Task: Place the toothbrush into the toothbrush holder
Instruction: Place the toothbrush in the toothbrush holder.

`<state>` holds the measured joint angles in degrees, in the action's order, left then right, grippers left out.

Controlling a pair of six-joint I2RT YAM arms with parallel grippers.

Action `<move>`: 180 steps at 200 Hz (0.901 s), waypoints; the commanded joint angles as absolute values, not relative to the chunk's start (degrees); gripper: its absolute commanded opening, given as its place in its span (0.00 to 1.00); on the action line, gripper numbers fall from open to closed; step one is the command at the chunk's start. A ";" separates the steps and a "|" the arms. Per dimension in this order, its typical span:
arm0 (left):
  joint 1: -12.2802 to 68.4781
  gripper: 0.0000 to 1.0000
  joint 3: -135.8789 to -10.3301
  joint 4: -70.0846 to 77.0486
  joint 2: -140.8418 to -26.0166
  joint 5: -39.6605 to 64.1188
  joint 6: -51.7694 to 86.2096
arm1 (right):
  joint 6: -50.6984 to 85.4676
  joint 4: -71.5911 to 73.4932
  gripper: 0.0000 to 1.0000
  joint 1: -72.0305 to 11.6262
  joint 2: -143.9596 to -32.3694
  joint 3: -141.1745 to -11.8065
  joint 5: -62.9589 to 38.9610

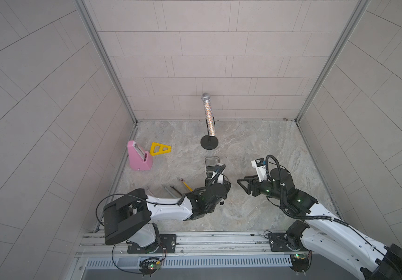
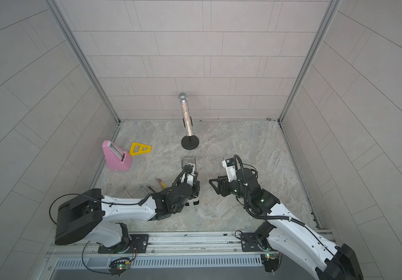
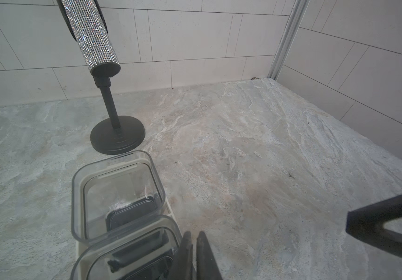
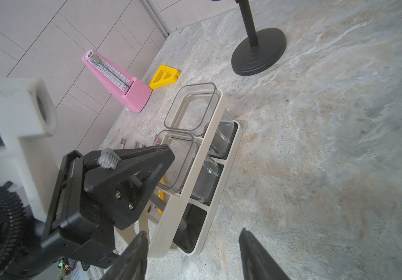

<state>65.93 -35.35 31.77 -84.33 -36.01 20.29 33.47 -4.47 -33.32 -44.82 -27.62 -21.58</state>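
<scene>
Two end effectors are hovering over the marbled surface [image 1: 255, 145], close to each other. Your left end effector [image 3: 194, 242] is gripping the toothbrush [image 4: 107, 160], its jaws pressed together around the handle. The right wrist view is showing the grey bristle head poking up above the black fingers [image 4: 127, 164]. The handle is slanting down from there towards the toothbrush holder [image 4: 168, 218]. Its lower end is sitting in the holder's open end compartment, the one nearest your arms.

You are seeing that cream holder standing on the surface beneath the left arm, which is covering most of it in both top views. Only its far clear box [image 1: 212, 163] and part of its near end are showing there. Your right end effector [image 1: 242, 185] is waiting just beside the holder, with its jaws spread apart and nothing between them.

Several loose brushes [image 1: 170, 190] are lying flat on the surface to the left of the holder. A pink metronome [image 1: 139, 155] and a yellow triangle [image 1: 160, 148] are sitting near the left wall. A glittery microphone [image 1: 209, 116] is sitting on its black stand [image 1: 209, 143] behind the holder.
</scene>
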 commanded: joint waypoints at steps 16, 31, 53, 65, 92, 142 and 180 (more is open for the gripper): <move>64.20 0.00 -35.94 28.55 -81.85 -33.66 22.71 | 34.20 -4.05 0.62 -33.14 -43.03 -26.62 -20.76; 63.56 0.00 -36.78 26.62 -80.57 -33.00 22.74 | 34.19 -4.13 0.62 -33.13 -42.80 -26.45 -20.57; 62.26 0.00 -38.55 23.24 -78.61 -30.45 23.39 | 34.22 -3.71 0.62 -33.18 -42.88 -26.21 -20.41; 61.58 0.00 -39.64 21.71 -77.89 -28.72 23.43 | 34.34 -3.28 0.62 -33.13 -43.17 -26.11 -20.56; 61.01 0.00 -41.80 19.55 -78.04 -25.65 22.50 | 34.54 -2.09 0.62 -33.14 -43.92 -25.82 -20.88; 57.69 0.00 -42.57 19.93 -81.24 -18.73 24.40 | 34.45 -1.54 0.62 -33.14 -44.87 -25.57 -21.09; 57.57 0.00 -39.63 23.89 -82.52 -19.32 25.02 | 34.28 -1.59 0.62 -33.13 -44.69 -25.48 -20.92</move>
